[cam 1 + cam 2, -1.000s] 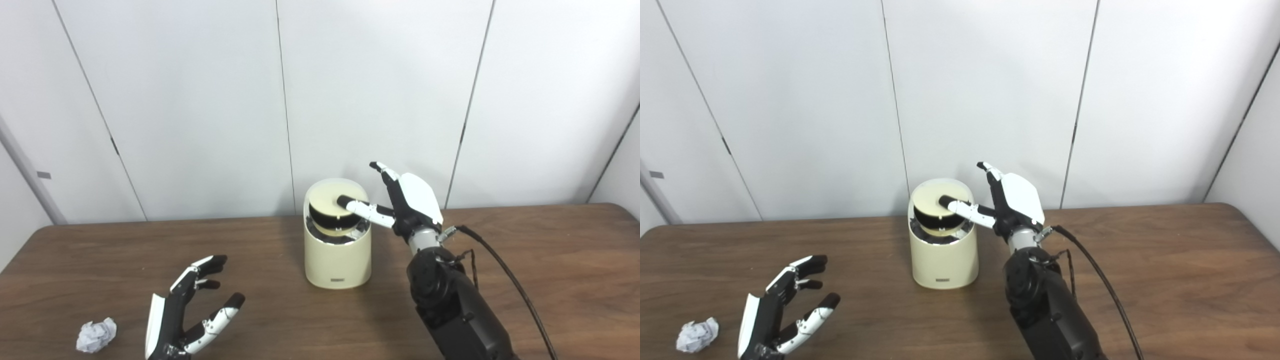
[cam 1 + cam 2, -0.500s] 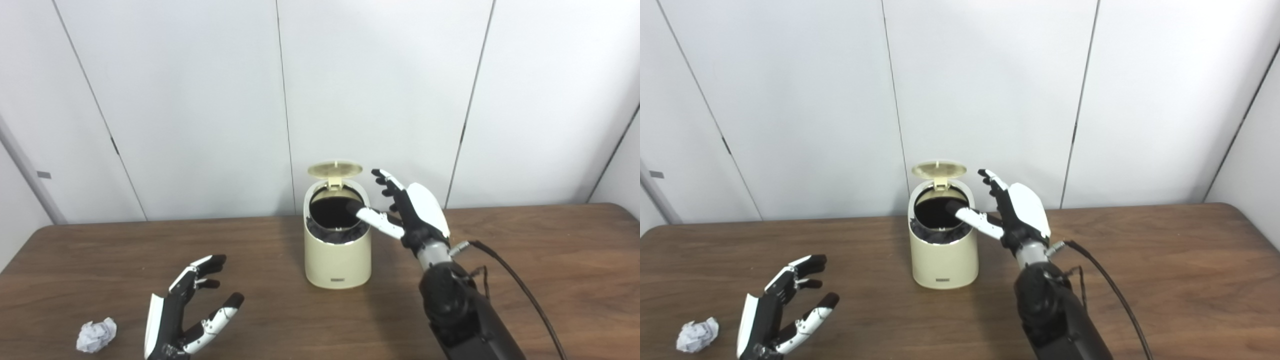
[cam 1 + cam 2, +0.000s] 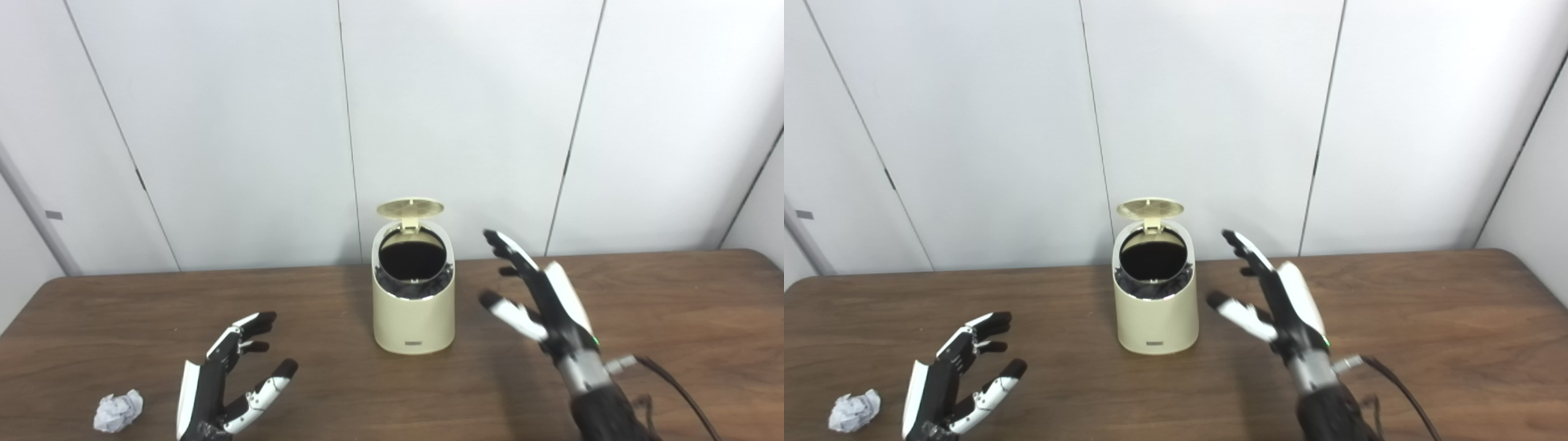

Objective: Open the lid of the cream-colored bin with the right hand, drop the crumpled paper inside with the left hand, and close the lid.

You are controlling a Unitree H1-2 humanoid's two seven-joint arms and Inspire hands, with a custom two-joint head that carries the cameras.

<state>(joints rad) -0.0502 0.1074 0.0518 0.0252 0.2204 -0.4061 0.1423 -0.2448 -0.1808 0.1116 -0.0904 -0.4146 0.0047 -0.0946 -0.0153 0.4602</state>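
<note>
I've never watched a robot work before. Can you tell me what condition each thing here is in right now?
Bin: upright on the table, mouth uncovered.
Lid: flipped up at the back.
Paper ball: crumpled, lying on the table, untouched.
Left hand: open, holding nothing, beside the paper ball.
Right hand: open, holding nothing, apart from the bin.

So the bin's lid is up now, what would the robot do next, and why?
Probably move the left hand left onto the crumpled paper and close on it. The lid stands open above the bin, the right hand is clear and open, and the paper lies untouched on the table.
</note>
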